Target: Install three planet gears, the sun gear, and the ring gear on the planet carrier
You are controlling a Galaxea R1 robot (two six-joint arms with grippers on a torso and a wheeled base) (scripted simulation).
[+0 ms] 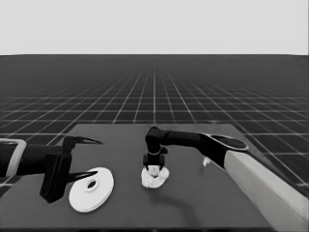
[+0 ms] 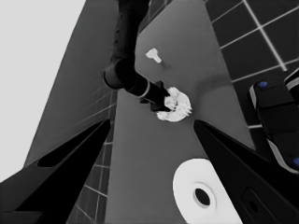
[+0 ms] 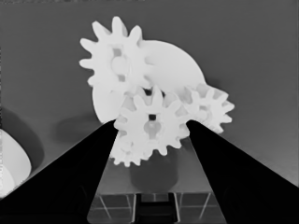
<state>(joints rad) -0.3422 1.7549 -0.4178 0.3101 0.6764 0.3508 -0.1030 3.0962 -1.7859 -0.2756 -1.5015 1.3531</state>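
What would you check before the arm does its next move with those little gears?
1. Right end effector grips the middle gear: ok.
2. Three other gears sit around it at the smaller round part: ok.
3. Middle gear fully seated and meshed: cannot tell.
4. Larger round part lies free, not held, under the open left end effector: ok.
5. Thin white piece lies apart from the gears: ok.

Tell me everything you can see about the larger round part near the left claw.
The larger round part is a white, smooth-looking disc with a raised rim and a small dark centre hole. It lies flat on the table's left side, below the waiting left claw, which does not hold it. No gears sit on it; it lies apart from the gear cluster.
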